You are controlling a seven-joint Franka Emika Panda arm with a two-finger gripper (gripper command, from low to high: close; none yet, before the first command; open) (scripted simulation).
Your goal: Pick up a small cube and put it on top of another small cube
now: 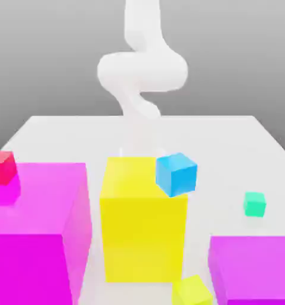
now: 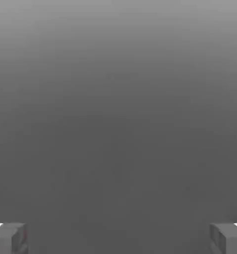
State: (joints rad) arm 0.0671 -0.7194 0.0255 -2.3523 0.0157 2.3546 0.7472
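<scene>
A small blue cube (image 1: pixel 176 174) shows tilted at the top right corner of a large yellow block (image 1: pixel 142 220); I cannot tell whether it rests on the block. On the big magenta block (image 1: pixel 37 232) at the exterior view's left sits a small red cube (image 1: pixel 2 167). On the white table (image 1: pixel 228 143), at the right, lies a small green cube (image 1: pixel 254 204), and a small yellow cube (image 1: pixel 192 291) sits at the front. My white arm (image 1: pixel 142 71) comes down behind the yellow block. In the hand view my gripper (image 2: pixel 118 238) is open, its fingertips (image 2: pixel 9 238) wide apart with plain grey between them.
A second large magenta block (image 1: pixel 252 268) stands at the front right of the exterior view. The large blocks crowd the front of the table. Bare white table lies at the back and along the right side around the green cube.
</scene>
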